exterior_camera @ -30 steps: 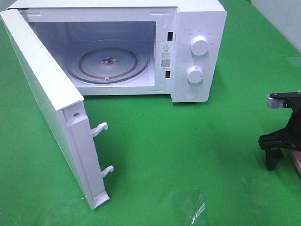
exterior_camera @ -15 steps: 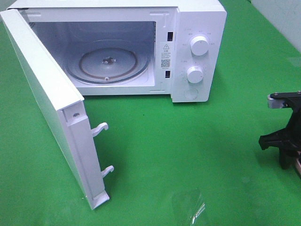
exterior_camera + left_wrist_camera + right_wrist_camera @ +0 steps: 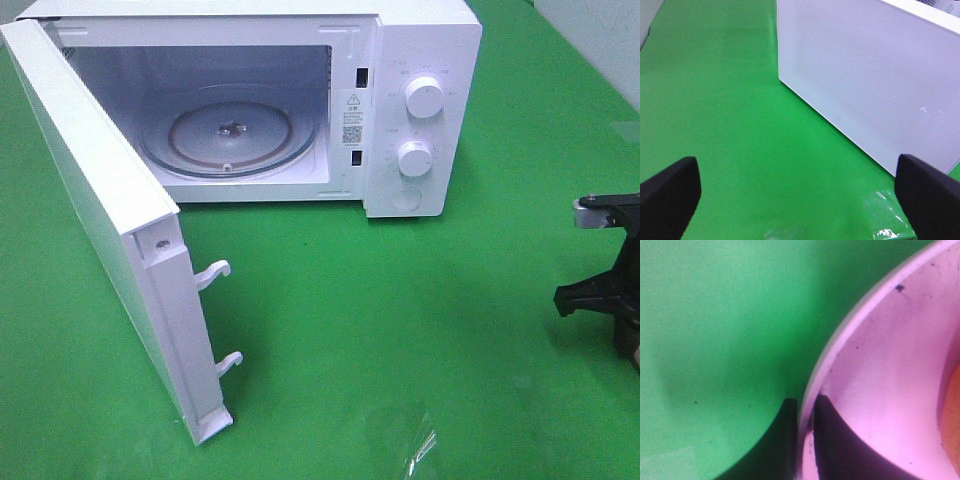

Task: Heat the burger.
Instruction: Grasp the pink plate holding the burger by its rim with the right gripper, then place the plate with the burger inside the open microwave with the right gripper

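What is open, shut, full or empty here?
Door: swung wide open.
Turntable: bare, nothing on it.
Plate: pinched at its rim.
Left pincer: open, holding nothing.
Right pincer: shut on the plate's rim.

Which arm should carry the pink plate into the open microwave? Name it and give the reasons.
Right. The right hand clamps the pink plate by its rim; the left hand hangs open and empty outside the open microwave door.
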